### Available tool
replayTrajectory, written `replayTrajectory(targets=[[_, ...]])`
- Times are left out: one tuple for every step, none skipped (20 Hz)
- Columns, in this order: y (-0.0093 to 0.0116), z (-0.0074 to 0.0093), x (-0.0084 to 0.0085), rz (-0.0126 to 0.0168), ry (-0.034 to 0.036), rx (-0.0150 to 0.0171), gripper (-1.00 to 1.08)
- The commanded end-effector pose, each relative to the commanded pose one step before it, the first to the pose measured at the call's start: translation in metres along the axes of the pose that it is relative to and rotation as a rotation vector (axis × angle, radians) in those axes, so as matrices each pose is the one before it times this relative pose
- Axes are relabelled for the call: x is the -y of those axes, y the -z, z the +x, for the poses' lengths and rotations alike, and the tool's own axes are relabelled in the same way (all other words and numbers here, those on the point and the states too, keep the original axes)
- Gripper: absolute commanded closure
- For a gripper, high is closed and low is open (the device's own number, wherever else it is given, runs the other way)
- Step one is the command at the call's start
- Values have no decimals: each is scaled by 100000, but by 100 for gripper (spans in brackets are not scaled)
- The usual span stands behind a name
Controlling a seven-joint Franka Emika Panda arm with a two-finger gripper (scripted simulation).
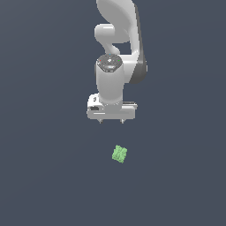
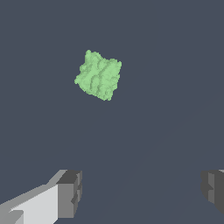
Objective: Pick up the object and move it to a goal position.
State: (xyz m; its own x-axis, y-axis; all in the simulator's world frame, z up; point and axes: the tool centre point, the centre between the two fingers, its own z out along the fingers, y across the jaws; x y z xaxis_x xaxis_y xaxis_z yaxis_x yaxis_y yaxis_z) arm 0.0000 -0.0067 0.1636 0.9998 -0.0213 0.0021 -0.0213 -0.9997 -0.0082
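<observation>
The white arm (image 1: 115, 53) hangs down from the top of the exterior view, its gripper (image 1: 111, 120) in the upper middle of the frame, pointing at the dark grey floor (image 1: 44, 176). The fingers (image 2: 70, 192) are spread wide with nothing between them; in the wrist view one dark pad shows at each side and only bare floor lies in the gap. The little green lumpy object (image 1: 119, 154) sits on the floor just below the middle of the exterior frame, slightly to the exterior view's right of the gripper and clear of it. Seen from the wrist, the object (image 2: 99, 75) lies ahead of the fingertips, turned cornerwise, outside the gap and untouched.
</observation>
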Motion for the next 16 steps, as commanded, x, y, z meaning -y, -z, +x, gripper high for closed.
replayTrajectory(targets=[[0, 0, -1, 0, 0, 0, -92], [4, 5, 17, -13, 96, 12, -92], [14, 14, 21, -28, 235, 33, -92], [22, 24, 48, -49, 407, 58, -92], [32, 32, 67, -69, 563, 83, -92], [45, 40, 84, -90, 714, 109, -92], [53, 39, 95, -98, 747, 122, -92], [50, 28, 79, -81, 583, 105, -92], [45, 16, 67, -65, 423, 88, -92], [41, 4, 50, -48, 254, 69, -92], [37, -8, 29, -28, 81, 47, -92], [29, -18, 25, -9, -64, 24, -92], [7, -17, -8, 6, -169, 3, -92], [-15, 3, 16, 0, 0, 0, -92], [-10, 14, -37, 7, 66, -20, -92], [-20, 31, 8, -9, 284, -7, -92]])
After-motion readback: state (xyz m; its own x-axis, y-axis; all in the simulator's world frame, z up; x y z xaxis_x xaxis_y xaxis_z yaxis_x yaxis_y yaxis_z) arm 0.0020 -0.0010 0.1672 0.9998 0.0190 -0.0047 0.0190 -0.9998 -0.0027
